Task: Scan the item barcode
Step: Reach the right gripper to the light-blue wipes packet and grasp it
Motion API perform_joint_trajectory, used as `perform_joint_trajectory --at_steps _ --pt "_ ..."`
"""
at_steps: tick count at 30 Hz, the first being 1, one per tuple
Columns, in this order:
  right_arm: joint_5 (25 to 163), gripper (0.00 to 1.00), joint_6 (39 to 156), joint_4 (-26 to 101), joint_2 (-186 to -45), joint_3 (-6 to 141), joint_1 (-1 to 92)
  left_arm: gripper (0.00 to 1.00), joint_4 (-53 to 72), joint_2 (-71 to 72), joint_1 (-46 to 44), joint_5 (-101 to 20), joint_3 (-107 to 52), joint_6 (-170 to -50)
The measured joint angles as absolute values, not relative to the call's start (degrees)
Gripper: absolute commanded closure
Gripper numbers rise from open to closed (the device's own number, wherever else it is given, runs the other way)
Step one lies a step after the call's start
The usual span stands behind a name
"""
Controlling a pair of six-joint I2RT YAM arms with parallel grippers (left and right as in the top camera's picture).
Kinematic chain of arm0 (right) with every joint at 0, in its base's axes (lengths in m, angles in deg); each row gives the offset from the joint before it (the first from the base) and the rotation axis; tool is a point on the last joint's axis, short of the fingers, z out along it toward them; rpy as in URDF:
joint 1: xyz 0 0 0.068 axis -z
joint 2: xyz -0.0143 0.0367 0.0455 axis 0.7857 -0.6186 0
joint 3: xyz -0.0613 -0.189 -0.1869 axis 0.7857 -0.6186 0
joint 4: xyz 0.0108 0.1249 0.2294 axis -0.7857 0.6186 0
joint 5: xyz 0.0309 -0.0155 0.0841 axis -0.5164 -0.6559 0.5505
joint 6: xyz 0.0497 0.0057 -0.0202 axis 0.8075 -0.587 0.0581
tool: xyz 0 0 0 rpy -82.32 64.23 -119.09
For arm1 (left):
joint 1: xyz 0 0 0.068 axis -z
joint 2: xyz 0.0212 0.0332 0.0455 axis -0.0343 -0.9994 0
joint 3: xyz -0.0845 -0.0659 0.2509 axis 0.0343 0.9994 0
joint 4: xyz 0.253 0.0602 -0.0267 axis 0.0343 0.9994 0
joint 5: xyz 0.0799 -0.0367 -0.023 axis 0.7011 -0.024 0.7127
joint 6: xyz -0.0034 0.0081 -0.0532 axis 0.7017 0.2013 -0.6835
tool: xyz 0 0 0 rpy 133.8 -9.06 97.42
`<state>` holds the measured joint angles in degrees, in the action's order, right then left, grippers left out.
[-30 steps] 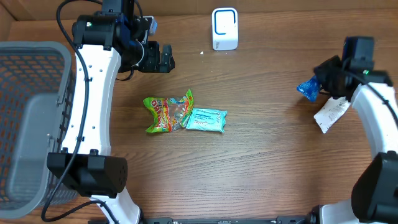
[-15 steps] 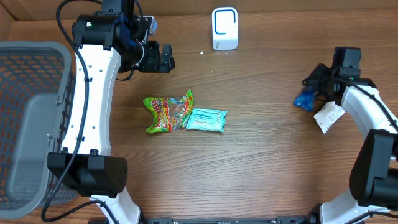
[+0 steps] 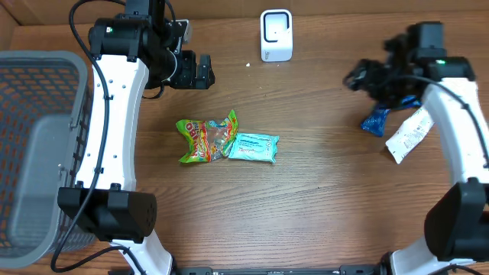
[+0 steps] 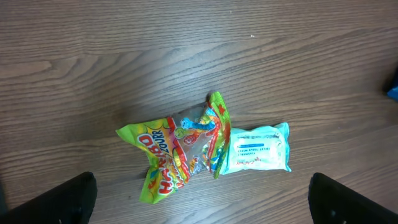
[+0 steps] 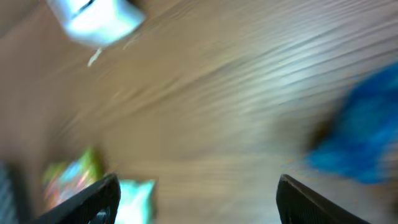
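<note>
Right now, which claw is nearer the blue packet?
Right. The right claw is open and close beside the blue packet, not touching it. The left claw is far across the table, over by the sour candy bag.

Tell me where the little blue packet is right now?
In the overhead view, the blue packet lies on the right side of the table, touching a white packet, with the open right gripper close by but not holding it.

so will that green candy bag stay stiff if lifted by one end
Probably not: the green candy bag looks crumpled and twisted, so it would likely flop. Its glossy film may slip. The teal pack touching it may shift too.
</note>
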<state>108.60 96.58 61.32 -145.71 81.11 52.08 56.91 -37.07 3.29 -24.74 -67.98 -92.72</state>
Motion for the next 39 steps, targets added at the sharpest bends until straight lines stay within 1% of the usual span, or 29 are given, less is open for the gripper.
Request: perform_joint_trajectory --at_steps 2,7,10,14,17,21,27,34,37,39 --pt "110.43 0.19 95.88 63.46 -145.56 81.07 47.80 0.00 56.91 -37.07 3.31 -24.74 -67.98 -92.72" --pt "111.13 0.19 96.01 63.88 -146.57 79.60 36.41 0.00 56.91 -37.07 3.31 -24.74 -67.98 -92.72" --pt "108.25 0.21 98.81 63.16 -148.29 79.45 30.88 0.00 56.91 -37.07 3.29 -24.74 -67.98 -92.72" --pt "102.15 0.21 104.98 61.73 -150.83 79.19 24.85 0.00 56.91 -37.07 3.31 -24.74 -67.98 -92.72" --pt "98.63 0.21 108.63 61.30 -151.79 79.17 22.25 0.00 56.91 -37.07 3.31 -24.74 -67.98 -92.72" --pt "95.64 0.18 111.77 60.34 -152.90 79.15 20.45 0.00 56.91 -37.07 3.31 -24.74 -67.98 -92.72" --pt "97.25 0.18 113.48 60.25 -157.54 79.15 21.13 0.00 56.91 -37.07 3.29 -24.74 -67.98 -92.72" --pt "102.24 0.29 112.25 59.48 -163.55 79.08 21.66 0.00 56.91 -37.07 3.31 -24.74 -67.98 -92.72" --pt "103.40 0.37 112.04 58.85 -164.64 79.01 21.66 0.00 56.91 -37.07 3.31 -24.74 -67.98 -92.72" --pt "104.03 0.40 112.15 56.90 -164.77 78.23 21.68 0.00 56.91 -37.07 3.31 -24.74 -67.98 -92.72"
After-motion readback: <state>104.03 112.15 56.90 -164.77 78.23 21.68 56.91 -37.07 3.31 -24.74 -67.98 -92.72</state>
